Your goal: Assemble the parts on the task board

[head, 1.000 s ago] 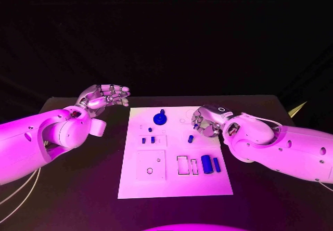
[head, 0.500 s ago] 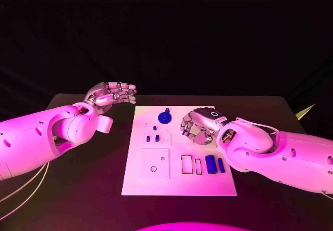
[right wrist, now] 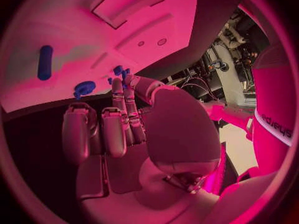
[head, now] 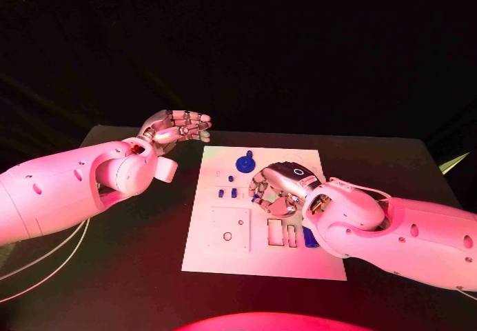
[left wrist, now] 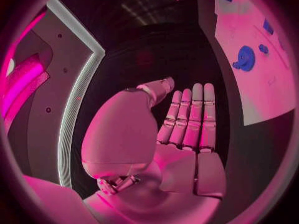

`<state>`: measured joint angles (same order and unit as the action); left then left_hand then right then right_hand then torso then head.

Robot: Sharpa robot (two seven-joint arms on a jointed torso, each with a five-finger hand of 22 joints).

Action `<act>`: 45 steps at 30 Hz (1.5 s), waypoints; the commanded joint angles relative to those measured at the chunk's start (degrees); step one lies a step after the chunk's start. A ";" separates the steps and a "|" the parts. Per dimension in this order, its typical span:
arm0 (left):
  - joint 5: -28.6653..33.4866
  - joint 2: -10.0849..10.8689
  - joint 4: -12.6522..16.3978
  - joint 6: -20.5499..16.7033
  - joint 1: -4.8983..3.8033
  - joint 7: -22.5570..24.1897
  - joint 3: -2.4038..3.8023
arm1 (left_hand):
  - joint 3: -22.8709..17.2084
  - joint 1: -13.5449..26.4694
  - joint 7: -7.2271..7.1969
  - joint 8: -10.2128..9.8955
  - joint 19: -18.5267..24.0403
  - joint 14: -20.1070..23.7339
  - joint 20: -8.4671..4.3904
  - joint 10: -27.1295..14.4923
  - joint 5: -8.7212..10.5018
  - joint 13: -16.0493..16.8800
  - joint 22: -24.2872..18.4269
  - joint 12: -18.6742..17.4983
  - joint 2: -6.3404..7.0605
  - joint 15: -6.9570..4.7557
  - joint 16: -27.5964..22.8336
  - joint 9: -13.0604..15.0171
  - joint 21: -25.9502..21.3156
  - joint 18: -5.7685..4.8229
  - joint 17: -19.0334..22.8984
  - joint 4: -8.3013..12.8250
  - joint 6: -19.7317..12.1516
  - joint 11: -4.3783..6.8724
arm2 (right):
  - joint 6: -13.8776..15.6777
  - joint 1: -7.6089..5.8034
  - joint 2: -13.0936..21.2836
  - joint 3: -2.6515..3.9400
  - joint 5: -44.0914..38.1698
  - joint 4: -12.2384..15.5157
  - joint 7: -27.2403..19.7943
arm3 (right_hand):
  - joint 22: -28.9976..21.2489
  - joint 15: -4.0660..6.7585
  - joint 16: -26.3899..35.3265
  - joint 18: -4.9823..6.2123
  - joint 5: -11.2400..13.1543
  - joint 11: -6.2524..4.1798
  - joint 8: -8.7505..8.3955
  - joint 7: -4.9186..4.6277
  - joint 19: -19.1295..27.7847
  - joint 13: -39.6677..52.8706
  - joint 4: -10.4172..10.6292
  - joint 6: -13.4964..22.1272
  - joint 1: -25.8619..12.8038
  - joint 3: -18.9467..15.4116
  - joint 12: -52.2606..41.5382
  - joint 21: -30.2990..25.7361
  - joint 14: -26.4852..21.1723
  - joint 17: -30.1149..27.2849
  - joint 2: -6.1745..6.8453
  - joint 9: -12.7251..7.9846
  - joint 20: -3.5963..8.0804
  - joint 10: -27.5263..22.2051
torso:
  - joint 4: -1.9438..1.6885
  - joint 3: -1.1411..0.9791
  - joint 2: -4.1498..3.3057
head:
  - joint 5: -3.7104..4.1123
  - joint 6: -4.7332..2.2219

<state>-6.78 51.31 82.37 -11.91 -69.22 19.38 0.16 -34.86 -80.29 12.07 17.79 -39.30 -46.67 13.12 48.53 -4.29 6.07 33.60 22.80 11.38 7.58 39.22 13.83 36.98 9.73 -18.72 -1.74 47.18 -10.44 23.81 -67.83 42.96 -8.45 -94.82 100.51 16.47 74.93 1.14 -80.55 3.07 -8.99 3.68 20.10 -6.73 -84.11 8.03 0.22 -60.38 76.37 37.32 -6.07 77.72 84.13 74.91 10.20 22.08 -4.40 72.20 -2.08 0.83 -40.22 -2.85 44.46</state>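
Parts in blue lie scattered on the white task board (head: 224,258), which sits in the middle of the frame on the black bench (head: 119,276). The right hand (head: 276,189) hovers low over the board's centre, its fingers (right wrist: 118,122) curled downward and held close together; whether they pinch anything cannot be told. Just above it in the frame stands a round blue part (head: 245,163), three small blue pegs (head: 227,194) lie to its left, and a blue cylinder (head: 311,238) peeks out below its wrist. The left hand (head: 177,127) is raised at upper left, beside the board's far corner, fingers (left wrist: 190,117) straight, pressed together, holding nothing.
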 commanded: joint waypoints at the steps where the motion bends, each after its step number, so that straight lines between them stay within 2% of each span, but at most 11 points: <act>1: 0.34 -0.40 -0.12 -0.02 -0.10 0.72 0.04 | 0.32 0.02 1.40 0.18 -0.16 -0.05 0.30 0.38 -0.16 -0.05 -0.05 -0.22 -0.34 -0.01 -0.19 -0.06 -0.19 0.55 0.05 -0.09 -0.34 -0.03 | -0.67 0.66 -0.83 -0.12 -0.14 -0.51 -0.98 | 8.91 0.45 -0.23 -0.65 -0.30 -0.82 0.11 0.06 -2.27 0.07 -0.26 -0.36 -0.22 0.00 -0.07 0.21 3.44 2.83 -0.31 0.08 0.27 0.80 | -0.04 -0.10 -0.01 | -0.62 0.22; 10: 0.34 -1.43 -0.51 -0.19 -0.10 0.54 0.04 | 0.36 0.07 1.42 0.21 -0.27 -0.14 0.31 0.45 -0.15 -0.10 -0.15 -0.22 -0.36 -0.01 -0.30 -0.07 -0.33 0.57 0.10 -0.15 -0.32 -0.04 | -0.90 2.48 -3.12 -0.36 -0.24 -2.24 -1.32 | 8.96 0.45 -0.18 -0.67 -0.34 -0.81 0.11 0.04 -2.30 0.07 -0.32 -0.32 -0.23 0.02 -0.02 0.30 3.42 2.75 -0.30 0.14 0.27 0.80 | 0.01 -0.12 -0.10 | -1.76 0.71; 17: 0.34 -1.93 -0.72 -0.34 -0.11 0.52 0.04 | 0.42 0.08 1.51 0.12 -0.42 -0.27 0.32 0.42 -0.16 -0.19 -0.28 -0.27 -0.31 -0.01 -0.44 -0.13 -0.51 0.59 0.16 -0.15 -0.54 -0.08 | -1.20 3.34 -4.00 -0.46 -0.27 -2.73 -1.48 | 9.01 0.44 -0.10 -0.68 -0.38 -0.78 0.12 -0.01 -2.32 0.07 -0.34 -0.26 -0.31 0.03 0.06 0.38 3.39 2.63 -0.32 0.23 0.26 0.82 | -0.02 -0.13 -0.12 | -2.27 1.07; 28: 0.32 -2.38 -0.99 -0.32 -0.14 0.49 0.04 | 0.44 0.05 1.54 0.08 -0.51 -0.35 0.33 0.41 -0.16 -0.25 -0.37 -0.30 -0.32 0.00 -0.53 -0.17 -0.62 0.60 0.20 -0.14 -0.64 -0.10 | -1.90 4.10 -4.59 -0.71 0.00 -3.38 -1.72 | 9.00 0.40 -0.14 -0.66 -0.27 -0.74 0.19 -0.02 -2.29 0.08 -0.32 -0.23 -0.57 -0.07 0.18 0.30 3.39 2.65 -0.30 0.41 0.24 0.88 | -0.01 -0.10 -0.12 | -2.33 1.43; 33: 0.31 -2.42 -1.06 -0.25 -0.15 0.45 0.04 | 0.44 0.05 1.54 0.08 -0.51 -0.35 0.33 0.41 -0.16 -0.25 -0.37 -0.30 -0.32 0.00 -0.53 -0.17 -0.62 0.60 0.20 -0.14 -0.64 -0.10 | -2.01 4.25 -4.70 -0.76 0.03 -3.39 -1.77 | 9.00 0.40 -0.14 -0.66 -0.27 -0.74 0.19 -0.02 -2.29 0.08 -0.32 -0.23 -0.57 -0.07 0.18 0.30 3.39 2.65 -0.30 0.41 0.24 0.88 | -0.02 -0.15 -0.11 | -2.42 1.53; 45: 0.31 -2.47 -1.21 -0.11 -0.15 0.31 0.04 | 0.49 0.16 1.55 0.11 -0.59 -0.41 0.36 0.40 -0.16 -0.31 -0.47 -0.33 -0.36 0.03 -0.63 -0.18 -0.76 0.59 0.24 -0.24 -0.65 -0.12 | -2.13 4.48 -4.93 -0.81 0.17 -3.46 -1.93 | 9.00 0.40 -0.11 -0.66 -0.25 -0.74 0.20 -0.01 -2.29 0.08 -0.33 -0.22 -0.60 -0.08 0.20 0.30 3.38 2.61 -0.30 0.45 0.24 0.89 | 0.02 -0.12 -0.12 | -2.48 1.70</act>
<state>-6.72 48.97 81.10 -12.27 -69.28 19.28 0.15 -34.70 -80.29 11.97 17.79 -39.51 -46.68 13.33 48.54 -4.29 5.81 33.18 22.80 11.39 7.58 38.94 13.70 36.32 9.74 -18.53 -1.90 46.88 -10.43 22.53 -63.44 38.11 -9.24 -94.54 97.04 15.29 74.93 1.14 -80.55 3.08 -9.20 3.69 20.11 -6.83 -84.11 8.07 0.23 -60.30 75.60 37.31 -5.85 77.71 84.13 74.94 10.49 22.43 -4.40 72.60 -2.08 0.70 -40.33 -5.33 46.09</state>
